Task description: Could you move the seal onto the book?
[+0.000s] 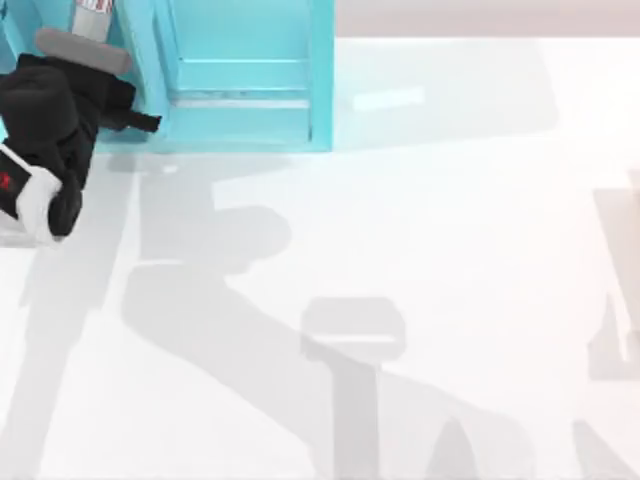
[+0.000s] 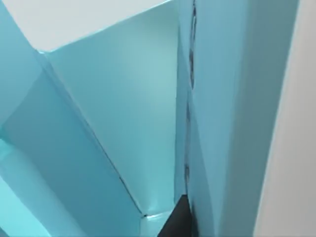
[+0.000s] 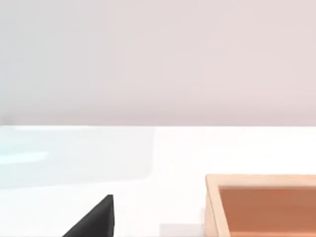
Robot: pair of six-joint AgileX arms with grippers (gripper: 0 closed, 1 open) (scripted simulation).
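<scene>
The seal and the book are out of view. My left arm, black with a white wrist section, reaches in from the top view's left edge. Its gripper (image 1: 140, 118) is pressed up against the lower left corner of a bright teal shelf unit (image 1: 245, 100). The left wrist view looks closely into the teal walls (image 2: 123, 113) of that unit, with a dark piece of the left gripper (image 2: 177, 222) at the edge. A dark corner of my right gripper (image 3: 96, 222) hangs over the white table.
The teal shelf unit stands at the table's back left, with a white cylinder with red marks (image 1: 92, 6) in it. An open wooden box (image 3: 261, 202) sits on the table in the right wrist view. Arm shadows fall across the white tabletop (image 1: 450, 250).
</scene>
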